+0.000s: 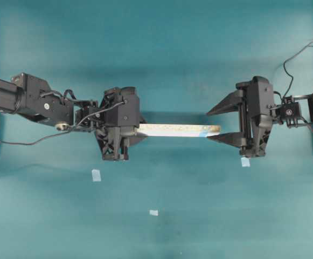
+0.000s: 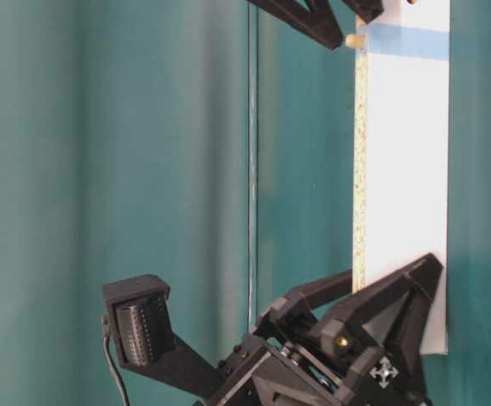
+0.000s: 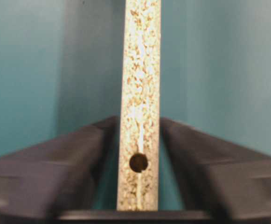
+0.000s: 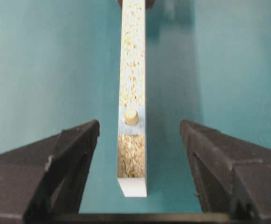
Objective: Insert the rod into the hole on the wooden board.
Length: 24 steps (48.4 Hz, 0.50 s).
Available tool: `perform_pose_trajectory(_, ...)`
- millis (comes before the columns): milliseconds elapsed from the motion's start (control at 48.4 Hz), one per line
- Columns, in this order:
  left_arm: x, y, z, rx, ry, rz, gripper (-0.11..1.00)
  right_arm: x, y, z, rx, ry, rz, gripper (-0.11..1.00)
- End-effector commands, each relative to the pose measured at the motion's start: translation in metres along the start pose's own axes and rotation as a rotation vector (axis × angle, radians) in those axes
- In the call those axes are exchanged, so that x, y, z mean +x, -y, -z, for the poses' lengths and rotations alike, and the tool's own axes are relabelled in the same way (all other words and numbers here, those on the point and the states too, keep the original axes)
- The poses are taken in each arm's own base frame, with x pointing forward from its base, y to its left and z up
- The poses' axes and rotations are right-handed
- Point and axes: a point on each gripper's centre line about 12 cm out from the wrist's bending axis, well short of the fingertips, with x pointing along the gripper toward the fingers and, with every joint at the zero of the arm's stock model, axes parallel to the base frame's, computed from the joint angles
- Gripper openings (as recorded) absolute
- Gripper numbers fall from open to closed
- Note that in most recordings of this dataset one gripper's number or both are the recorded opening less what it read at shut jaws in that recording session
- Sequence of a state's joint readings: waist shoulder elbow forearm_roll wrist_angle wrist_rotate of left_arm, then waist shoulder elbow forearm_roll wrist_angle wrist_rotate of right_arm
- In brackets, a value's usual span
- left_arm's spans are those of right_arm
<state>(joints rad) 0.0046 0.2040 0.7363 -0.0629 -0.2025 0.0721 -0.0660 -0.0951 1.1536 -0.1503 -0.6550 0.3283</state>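
Observation:
The wooden board (image 1: 178,129) stands on its long edge between the two arms, speckled face up. The rod (image 4: 131,115) sits upright in the hole, whose light-blue mark (image 4: 124,127) rings it near the board's right end. The rod's tip pokes out beside the blue band (image 2: 355,40). My right gripper (image 4: 139,123) is open, with wide gaps to the board on both sides and nothing held. My left gripper (image 3: 139,119) straddles the other end by the plain dark hole (image 3: 138,162). Its fingertips meet the board on either side, so it is closed on it.
Three pale-blue tape squares lie on the teal table: one (image 1: 96,175) below the left arm, one (image 1: 153,212) near the front middle, one (image 1: 245,162) under the right gripper. A black cable (image 1: 296,54) loops at the back right.

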Motion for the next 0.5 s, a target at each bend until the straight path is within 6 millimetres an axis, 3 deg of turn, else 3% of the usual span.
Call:
perform_pose_trajectory(0, -0.006, -0.001, -0.016, -0.003, 0.048, -0.002, 0.76, -0.001, -0.003, -0.011, -0.003, 0.027, -0.004, 0.78)
perform_pose_trajectory(62, -0.007, -0.001, -0.017, -0.005, 0.046, -0.002, 0.90, -0.002, -0.003, -0.012, -0.004, 0.020, 0.000, 0.78)
perform_pose_trajectory(124, -0.008, -0.001, -0.018, -0.003, 0.048, -0.001, 0.98, -0.003, -0.002, -0.012, -0.005, 0.010, 0.004, 0.78)
perform_pose_trajectory(475, -0.016, -0.001, -0.028, 0.004, 0.081, -0.002, 0.95, -0.010, -0.004, -0.019, -0.008, 0.008, 0.013, 0.77)
